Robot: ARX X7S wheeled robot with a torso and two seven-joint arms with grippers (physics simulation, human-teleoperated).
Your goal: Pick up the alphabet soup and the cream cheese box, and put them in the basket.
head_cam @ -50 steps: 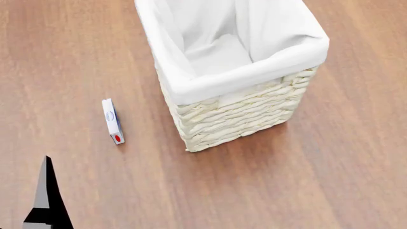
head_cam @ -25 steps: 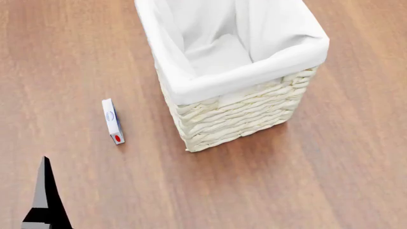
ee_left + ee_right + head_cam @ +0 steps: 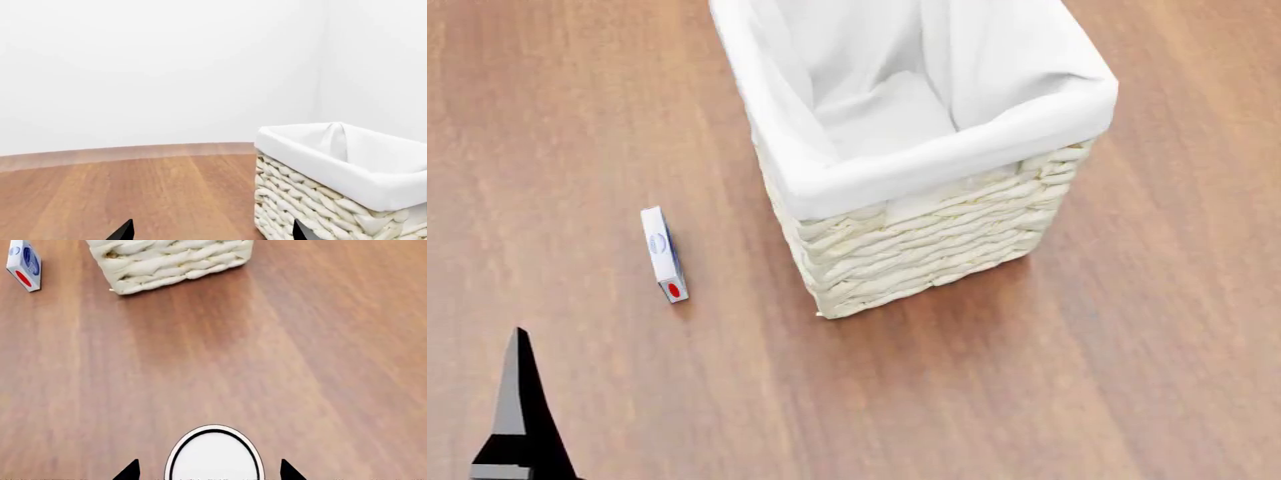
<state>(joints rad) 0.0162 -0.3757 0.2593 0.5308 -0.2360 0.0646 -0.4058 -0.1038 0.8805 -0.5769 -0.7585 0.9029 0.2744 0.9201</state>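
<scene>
My right end effector (image 3: 212,471) straddles the alphabet soup (image 3: 213,455): a pale round top sits between two dark fingertips, and I can't tell whether the tips touch it or grip it. Label isn't visible, so calling it the soup is my judgement. Risk: if I lift on a loose pinch, the can slips and rolls across the floor (image 3: 280,365).

Left end effector (image 3: 210,231) is spread wide, nothing between the tips, low over the floor. In the head view only one of its fingertips (image 3: 518,420) shows.

Cream cheese box (image 3: 663,254) stands on a thin edge, near the basket (image 3: 921,240) but apart from it. Risk: a nudge from one finger tips it flat, which makes it harder to pinch.

The basket is tall, its liner folded over the rim. Risk: carrying too low clips the rim.
</scene>
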